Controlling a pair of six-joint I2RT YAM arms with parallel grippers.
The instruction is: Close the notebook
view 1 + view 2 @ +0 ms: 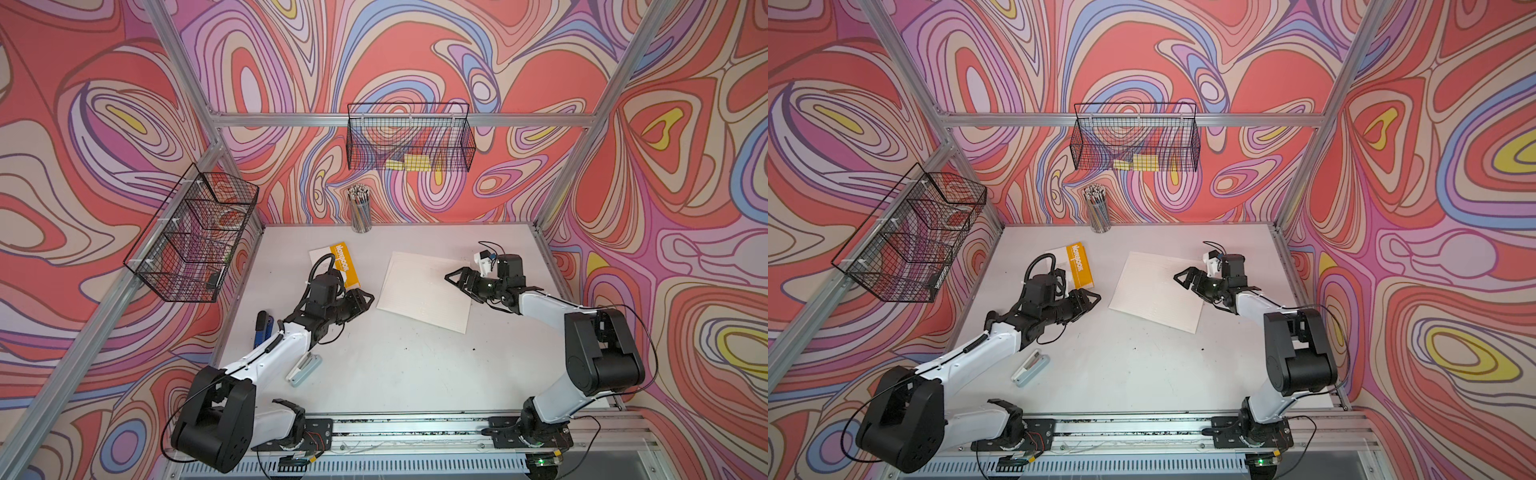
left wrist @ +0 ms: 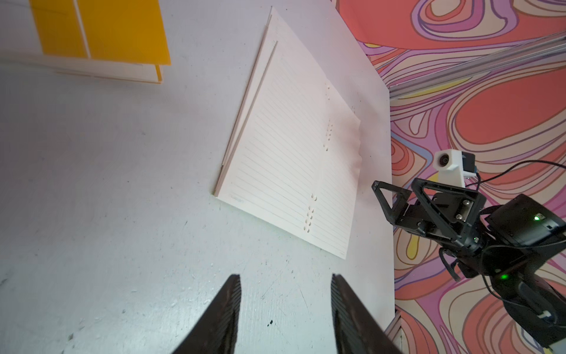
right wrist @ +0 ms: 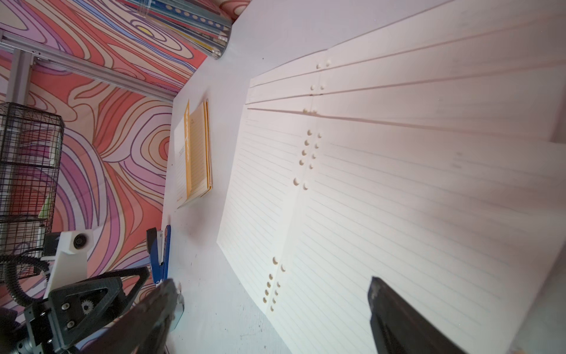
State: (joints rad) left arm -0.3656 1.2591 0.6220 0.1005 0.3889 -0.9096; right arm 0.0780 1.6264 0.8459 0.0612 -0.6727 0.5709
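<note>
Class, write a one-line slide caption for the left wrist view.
Open left gripper faces the open lined notebook on the table, right gripper opposite.

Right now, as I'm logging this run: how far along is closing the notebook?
Done: nothing yet; the lined notebook lies open and flat on the table, both pages showing. In hand: nothing; the left pincer and right pincer are open and empty, flanking it. Left: grip one half's edge and fold it over the other.
</note>
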